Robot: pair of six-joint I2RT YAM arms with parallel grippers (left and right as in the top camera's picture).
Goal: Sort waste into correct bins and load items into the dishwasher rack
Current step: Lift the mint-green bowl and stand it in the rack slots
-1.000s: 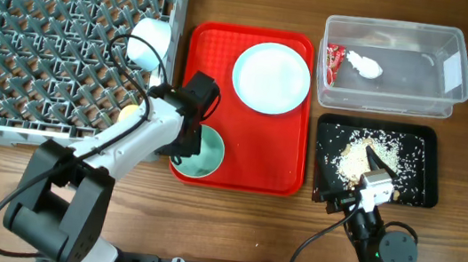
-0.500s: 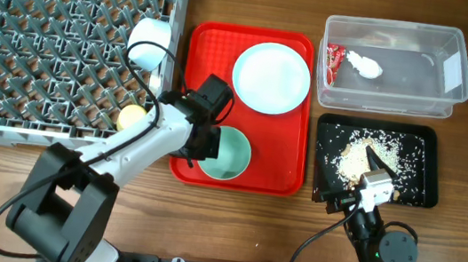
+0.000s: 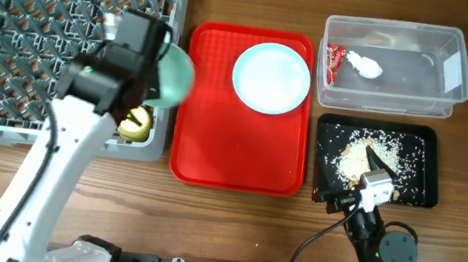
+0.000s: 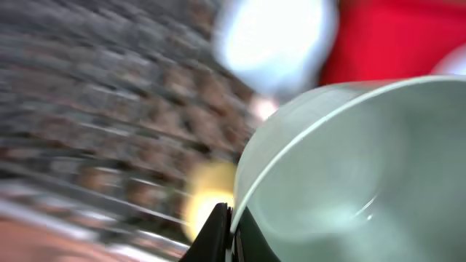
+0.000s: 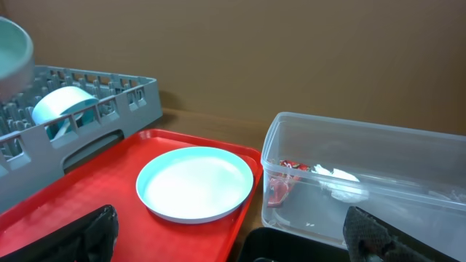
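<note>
My left gripper (image 4: 231, 229) is shut on the rim of a light-blue bowl (image 4: 349, 167). In the overhead view it (image 3: 147, 76) holds that bowl (image 3: 172, 77) in the air over the right edge of the grey dishwasher rack (image 3: 13, 32). A second light-blue bowl (image 5: 62, 109) stands in the rack, and the yellow-green cup (image 3: 135, 123) lies near its front right corner. The round plate (image 3: 271, 77) lies on the red tray. The clear tub (image 3: 438, 107) holds the red wrapper (image 3: 332, 62) and the white napkin (image 3: 364, 66). The black tray (image 3: 421, 172) holds rice crumbs (image 3: 357, 160). My right gripper (image 3: 374, 171) is open above it. The spoon and fork are out of view.
The red serving tray (image 3: 232, 149) lies between the rack and the two bins. Bare wooden table runs along the front. In the right wrist view the tub's near wall (image 5: 313, 211) stands just ahead of the right gripper (image 5: 233, 247).
My left gripper has lifted the light-blue bowl off the front of the red tray and carried it up and left to the rack's right edge. The right arm has not moved.
</note>
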